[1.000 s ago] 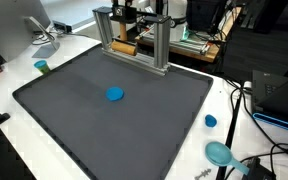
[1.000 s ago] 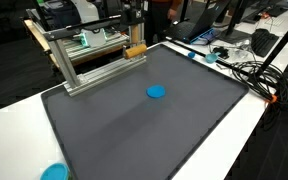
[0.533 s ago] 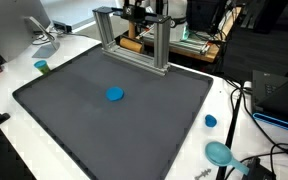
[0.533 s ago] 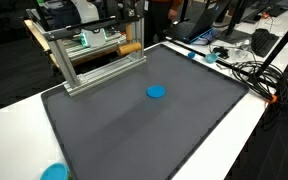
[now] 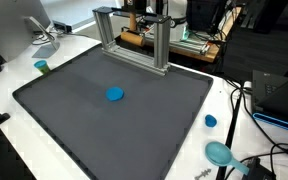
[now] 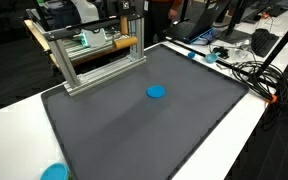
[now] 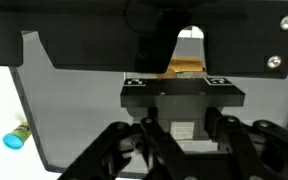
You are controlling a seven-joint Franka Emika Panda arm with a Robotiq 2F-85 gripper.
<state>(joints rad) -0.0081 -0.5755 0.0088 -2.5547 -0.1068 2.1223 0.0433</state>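
Note:
My gripper point(image 5: 134, 30) hangs behind the silver metal frame point(image 5: 164, 50) at the back of the dark mat, and it also shows in an exterior view point(image 6: 127, 34). It appears shut on a wooden rod point(image 5: 132, 38), held level below the frame's top bar point(image 6: 94, 32). The rod shows in an exterior view point(image 6: 124, 42) too. In the wrist view my gripper point(image 7: 182, 128) has its jaws about half open under a dark block with markers point(image 7: 182, 90). A bit of wood point(image 7: 187, 68) shows beyond it.
A blue disc point(image 5: 114, 95) lies mid-mat point(image 6: 156, 92). A blue cap point(image 5: 211, 121) and a teal bowl point(image 5: 220, 152) sit on the white table by cables. A small teal-green item point(image 5: 42, 67) is off the mat's corner point(image 7: 16, 138). Monitors and clutter stand behind.
The wooden rod has risen a little with my gripper, shifting slightly sideways. The blue disc has not moved.

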